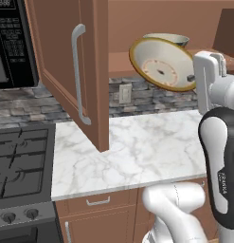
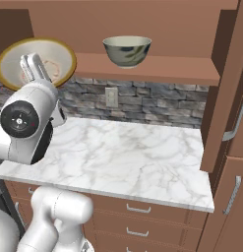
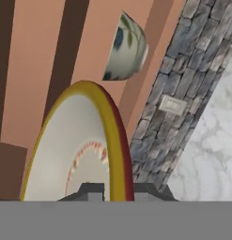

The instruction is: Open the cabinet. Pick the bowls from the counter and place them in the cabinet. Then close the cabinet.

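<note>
The cabinet stands open: its left door (image 1: 66,61) swings out over the counter (image 1: 137,147) and its right door (image 2: 226,88) is at the right edge. The grey-green bowl (image 2: 127,50) sits upright on the cabinet shelf (image 2: 157,69). My gripper (image 3: 118,190) is shut on the rim of the cream bowl (image 1: 161,64), which hangs tilted on edge in the air, level with the shelf's front edge and left of the grey-green bowl (image 3: 127,49). In the hand view the cream bowl's (image 3: 75,145) yellow-brown rim runs between the two fingertips (image 3: 91,190).
A black microwave (image 1: 12,42) hangs left of the open door, above the black gas stove (image 1: 19,161). A wall outlet (image 1: 124,93) sits in the grey stone backsplash. Drawers (image 2: 137,209) with small handles run below the counter (image 2: 128,152).
</note>
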You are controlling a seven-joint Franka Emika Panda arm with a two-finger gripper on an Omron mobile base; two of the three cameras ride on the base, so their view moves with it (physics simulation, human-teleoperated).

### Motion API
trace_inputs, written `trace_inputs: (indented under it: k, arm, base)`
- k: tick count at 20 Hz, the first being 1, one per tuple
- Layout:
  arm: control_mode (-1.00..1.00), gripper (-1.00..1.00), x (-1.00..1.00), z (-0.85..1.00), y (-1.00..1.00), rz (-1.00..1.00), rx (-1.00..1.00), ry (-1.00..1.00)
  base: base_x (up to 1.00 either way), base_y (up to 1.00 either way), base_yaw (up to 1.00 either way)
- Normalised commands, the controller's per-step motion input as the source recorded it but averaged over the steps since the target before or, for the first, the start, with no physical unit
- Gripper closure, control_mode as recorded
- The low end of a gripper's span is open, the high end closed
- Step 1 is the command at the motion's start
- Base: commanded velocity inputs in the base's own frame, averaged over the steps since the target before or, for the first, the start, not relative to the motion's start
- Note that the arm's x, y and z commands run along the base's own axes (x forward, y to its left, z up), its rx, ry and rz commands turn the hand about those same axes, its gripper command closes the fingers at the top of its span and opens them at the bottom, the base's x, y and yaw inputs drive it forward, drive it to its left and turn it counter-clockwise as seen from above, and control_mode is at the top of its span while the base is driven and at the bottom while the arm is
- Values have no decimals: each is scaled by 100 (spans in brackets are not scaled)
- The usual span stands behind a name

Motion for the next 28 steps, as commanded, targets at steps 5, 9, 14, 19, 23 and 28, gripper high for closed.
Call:
trace_inputs:
  k: [5,9,14,19,23,28]
  arm:
    - [-100,100,68,-2,27,1,-5,0]
    - [-100,100,69,-2,29,1,-3,0]
    - [-100,100,67,0,30,0,-3,0]
    - [-100,100,68,0,27,0,-3,0]
    - [-100,100,65,0,19,0,-3,0]
    - [-100,100,64,0,13,0,-3,0]
  base:
    - [0,0,0]
    - [0,0,0]
    - [0,0,0]
    - [0,0,0]
    - [0,0,0]
    - [0,0,0]
